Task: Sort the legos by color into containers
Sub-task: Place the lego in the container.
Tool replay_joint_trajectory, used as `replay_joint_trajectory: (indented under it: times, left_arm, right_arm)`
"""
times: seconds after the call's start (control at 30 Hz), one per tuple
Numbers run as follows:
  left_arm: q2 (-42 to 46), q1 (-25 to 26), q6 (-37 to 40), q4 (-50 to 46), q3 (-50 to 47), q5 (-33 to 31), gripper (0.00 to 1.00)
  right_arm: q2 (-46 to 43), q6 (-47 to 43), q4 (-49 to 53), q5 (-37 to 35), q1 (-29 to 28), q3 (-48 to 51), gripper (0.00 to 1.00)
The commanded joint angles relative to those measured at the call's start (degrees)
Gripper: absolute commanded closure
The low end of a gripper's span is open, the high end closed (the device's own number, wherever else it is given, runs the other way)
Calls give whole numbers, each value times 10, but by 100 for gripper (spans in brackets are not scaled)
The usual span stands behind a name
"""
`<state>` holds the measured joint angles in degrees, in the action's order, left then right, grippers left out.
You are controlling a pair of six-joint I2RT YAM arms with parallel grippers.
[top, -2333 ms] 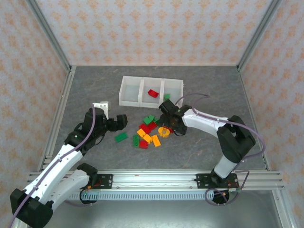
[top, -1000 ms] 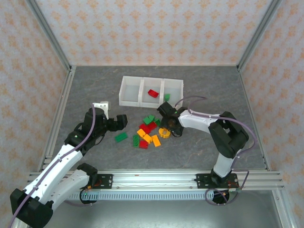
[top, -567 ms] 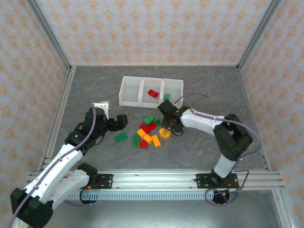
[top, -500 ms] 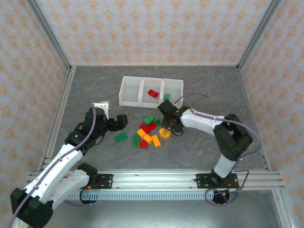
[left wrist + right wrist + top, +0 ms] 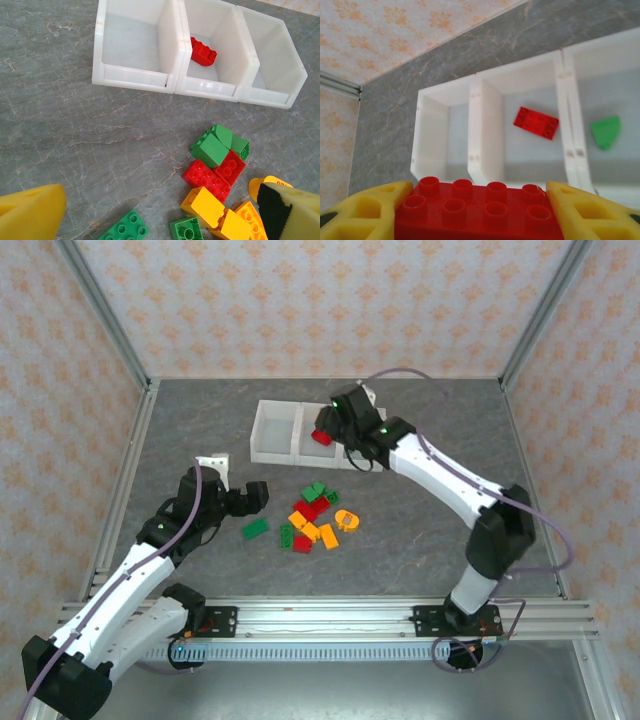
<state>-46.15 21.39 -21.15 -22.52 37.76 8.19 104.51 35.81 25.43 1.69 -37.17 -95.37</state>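
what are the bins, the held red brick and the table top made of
The bins: probably thin moulded plastic, milky white, slightly see-through, soft sheen on the walls. The held red brick: hard glossy plastic, going by crisp studs and highlights. The table top: matte grey with pale marble-like veins; stone or a printed sheet, the look leaves that open.

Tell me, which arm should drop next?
Right. Its fingers hold a red brick by the bins, where another red one lies. The left fingers are open, near the pile.
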Motion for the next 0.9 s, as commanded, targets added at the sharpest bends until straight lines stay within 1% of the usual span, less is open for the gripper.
replay_joint_trajectory:
  times: [0.0,0.07,0.13,0.23,0.3,0.47,0.6,0.67,0.8,0.87]
  left_arm:
    - [-2,2,0,11,-5,-1,1]
    - [-3,2,0,11,-4,-2,1]
    - [-4,2,0,9,-3,-5,1]
    - [-3,2,-1,11,-4,-5,1]
    - [-3,2,0,12,-4,-3,1]
    - [-3,2,0,11,-3,-4,1]
    - [0,2,0,12,-3,-4,1]
    - [2,2,0,13,-2,-3,0]
    - [4,2,0,14,-3,-5,1]
    - [3,2,0,15,-3,-5,1]
  right_arm:
    - [75,-34,19,37,19,-65,59]
    - [120,-46,30,57,27,-111,59]
    - [157,-55,49,57,29,-150,59]
    - [195,-70,51,62,34,-185,58]
    - [216,-77,52,75,40,-204,57]
    - [254,-99,47,77,56,-240,57]
    - [285,-109,63,83,71,-273,57]
    - [293,-114,70,84,75,-282,53]
    - [293,-119,73,84,75,-283,35]
    - [289,-119,77,82,76,-285,30]
